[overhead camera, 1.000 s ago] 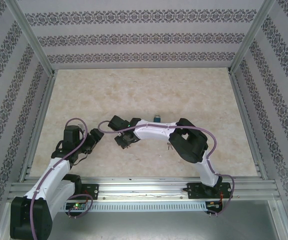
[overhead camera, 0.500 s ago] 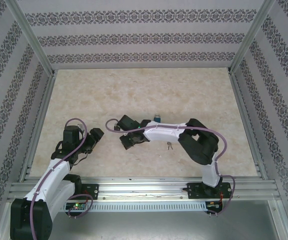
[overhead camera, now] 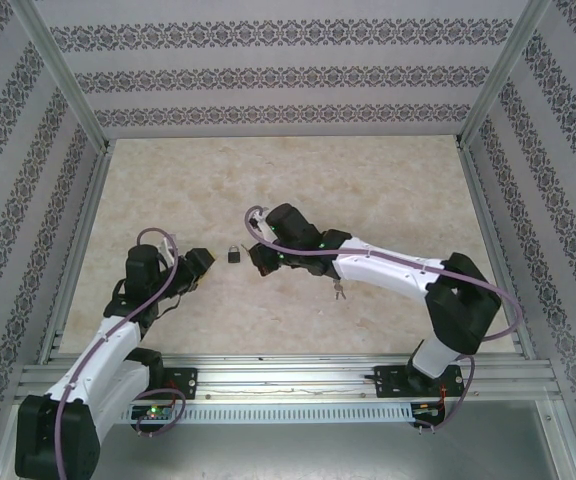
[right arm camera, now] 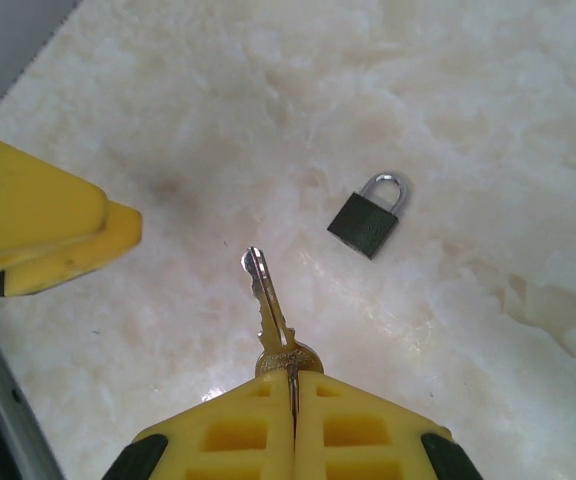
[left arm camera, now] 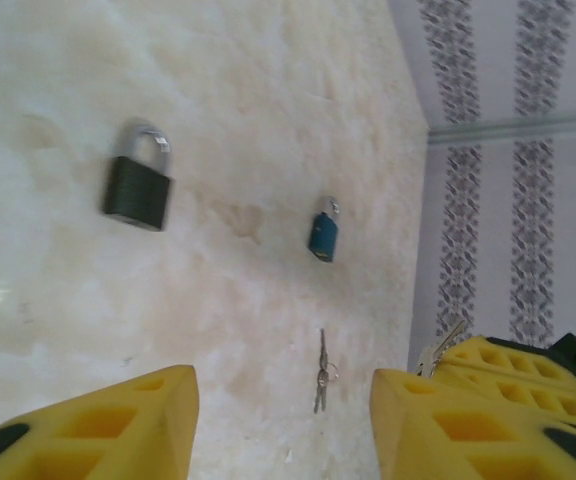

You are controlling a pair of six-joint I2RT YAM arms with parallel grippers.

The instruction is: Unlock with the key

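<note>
While your right end effector [right arm camera: 294, 382] pinches the key [right arm camera: 268, 305] by its bow, the dark padlock [right arm camera: 367, 222] lies flat on the worktop [right arm camera: 468, 100] just ahead. Your left end effector [left arm camera: 284, 395] stands spread, empty. Step in hand, as judged: approach. Next: steady the dark padlock, then align blade to keyway.

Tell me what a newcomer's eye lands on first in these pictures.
First, the silver key pinched in the shut right hand, with the dark padlock lying flat on the marbled table just beyond it. Next, the left hand, open and empty, looks over that padlock, a small blue padlock and a spare bunch of keys on the same surface.
</note>
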